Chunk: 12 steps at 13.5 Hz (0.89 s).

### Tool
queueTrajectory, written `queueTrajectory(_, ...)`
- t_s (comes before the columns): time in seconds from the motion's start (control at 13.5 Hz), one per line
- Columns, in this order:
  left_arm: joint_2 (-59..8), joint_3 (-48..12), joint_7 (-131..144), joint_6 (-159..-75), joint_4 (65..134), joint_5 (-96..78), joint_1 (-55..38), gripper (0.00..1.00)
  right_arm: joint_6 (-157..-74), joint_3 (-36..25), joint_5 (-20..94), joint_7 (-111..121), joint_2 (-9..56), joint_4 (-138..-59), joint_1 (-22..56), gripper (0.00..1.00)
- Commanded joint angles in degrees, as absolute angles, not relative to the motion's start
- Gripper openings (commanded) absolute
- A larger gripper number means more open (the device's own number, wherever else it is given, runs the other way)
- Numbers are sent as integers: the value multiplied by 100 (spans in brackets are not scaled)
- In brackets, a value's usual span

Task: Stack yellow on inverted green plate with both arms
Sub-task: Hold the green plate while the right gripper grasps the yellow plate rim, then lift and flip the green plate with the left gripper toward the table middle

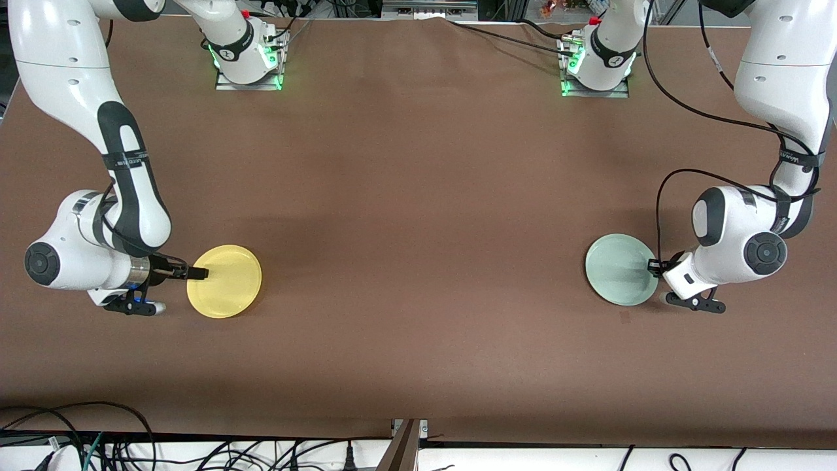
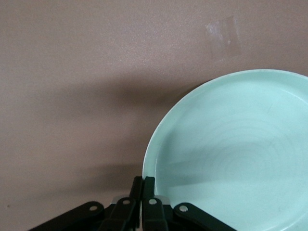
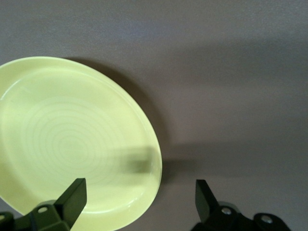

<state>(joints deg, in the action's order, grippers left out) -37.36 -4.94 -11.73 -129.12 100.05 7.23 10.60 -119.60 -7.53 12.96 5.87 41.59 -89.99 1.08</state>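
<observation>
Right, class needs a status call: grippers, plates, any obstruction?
Left gripper shut on green plate rim. Right gripper open at yellow plate edge. Plates apart, green upright. Nothing between.

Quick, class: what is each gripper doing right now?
Left gripper: shut on the green plate rim.
Right gripper: open, at the yellow plate edge, holding nothing.

brown matte surface (image 1: 418, 196) filling nearly the whole front view, even overhead light, soft shadows. small clear tape patch (image 2: 222, 36) stuck to the cloth-like top. black cables (image 1: 78, 438) tangled along a white ledge (image 1: 588, 458) at the edge nearest the front camera. metal mounting plates (image 1: 248, 82) glowing green along the edge farthest from it. dark frame clutter above.
</observation>
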Motion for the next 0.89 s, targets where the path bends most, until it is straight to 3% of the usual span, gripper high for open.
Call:
queueTrajectory(0.0, -3736, -492, -1239, -12736, 9967, 791, 1037, 0, -12172, -703, 1459, 931, 4227, -9053, -9, 100)
queueTrajectory(0.3, -3393, -615, -1169, -11824, 9494, 852, 835, 0, -12226, -712, 1792, 1256, 4333, -9062, -79, 100)
queueTrajectory(0.52, -3366, -607, -1169, -10840, 8572, 870, 537, 0, -12270, -703, 1793, 1274, 4342, -9062, -79, 100)
queueTrajectory(0.81, -3322, -563, -1082, -10065, 7876, 896, 37, 0, -12331, -712, 1854, 1459, 4377, -9062, -79, 98)
